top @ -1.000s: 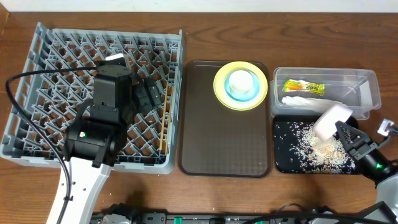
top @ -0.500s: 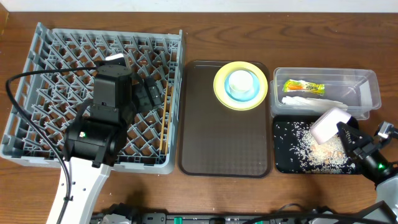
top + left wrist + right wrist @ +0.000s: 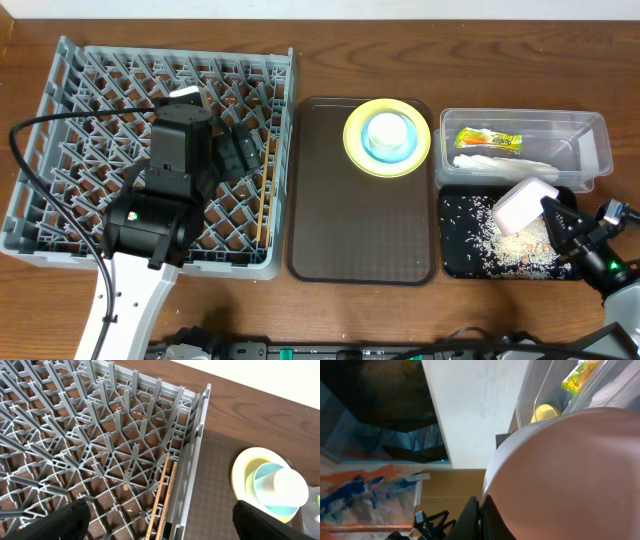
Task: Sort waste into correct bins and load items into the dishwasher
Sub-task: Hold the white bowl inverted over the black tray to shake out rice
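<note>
My right gripper point(image 3: 553, 212) is shut on the rim of the white bowl point(image 3: 522, 205), held tipped over the black tray point(image 3: 447, 265), where loose rice point(image 3: 510, 245) lies. In the right wrist view the bowl point(image 3: 570, 470) fills the frame with my fingers point(image 3: 481, 515) pinching its rim. The clear tub point(image 3: 595, 135) holds the snack wrapper point(image 3: 488, 140) and the napkin point(image 3: 500, 163). My left gripper point(image 3: 162, 522) is open and empty over the grey rack point(image 3: 70, 70), above the chopsticks point(image 3: 162, 495) lying along its right wall. The yellow plate point(image 3: 356, 150) carries the blue bowl point(image 3: 388, 152) and the cup point(image 3: 388, 130).
The dark brown serving tray point(image 3: 360, 230) lies between the rack and the bins, with the plate stack at its far end. My left arm's body covers the middle of the rack. The wooden table edge runs along the front.
The white bowl in my right gripper has shifted slightly left and lower over the black tray. The left arm has not moved.
</note>
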{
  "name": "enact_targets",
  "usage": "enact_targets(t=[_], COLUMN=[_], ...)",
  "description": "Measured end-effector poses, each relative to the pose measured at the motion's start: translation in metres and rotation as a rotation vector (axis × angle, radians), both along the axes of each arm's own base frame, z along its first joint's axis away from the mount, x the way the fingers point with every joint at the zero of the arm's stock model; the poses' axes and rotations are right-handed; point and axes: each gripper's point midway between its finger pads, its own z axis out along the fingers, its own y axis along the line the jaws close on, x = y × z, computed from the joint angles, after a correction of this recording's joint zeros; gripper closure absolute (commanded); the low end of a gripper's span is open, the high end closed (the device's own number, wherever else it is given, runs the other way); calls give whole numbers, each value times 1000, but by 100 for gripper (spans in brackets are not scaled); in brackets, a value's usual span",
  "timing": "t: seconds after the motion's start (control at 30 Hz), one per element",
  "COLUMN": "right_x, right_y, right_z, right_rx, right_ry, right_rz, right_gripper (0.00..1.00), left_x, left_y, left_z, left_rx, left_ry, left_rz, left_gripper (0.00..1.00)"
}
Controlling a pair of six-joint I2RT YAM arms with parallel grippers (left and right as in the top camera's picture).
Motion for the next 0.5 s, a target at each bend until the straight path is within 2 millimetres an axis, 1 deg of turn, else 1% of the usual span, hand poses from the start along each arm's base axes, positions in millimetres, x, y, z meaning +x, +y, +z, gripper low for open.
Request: enact_targets(t=[0.13,0.2,0.3,0.5], right_x=[1,4,5,11], right_y=[-2,-5,-8,-14], right_z=[1,1,3,9], right_rx=[-9,-45,-41,-86], right_ry=[-4,-23,-22,-46], right_rz=[-2,-5,-7,-11], right_gripper=[99,99,99,99], left_x=[0,0,0,0], left_y=[0,0,0,0], left_z=[0,0,0,0], left_rx=[0,0,0,0], left_ry=[0,0,0,0], left_rz=[0,0,0,0], left_gripper=[6,6,6,6])
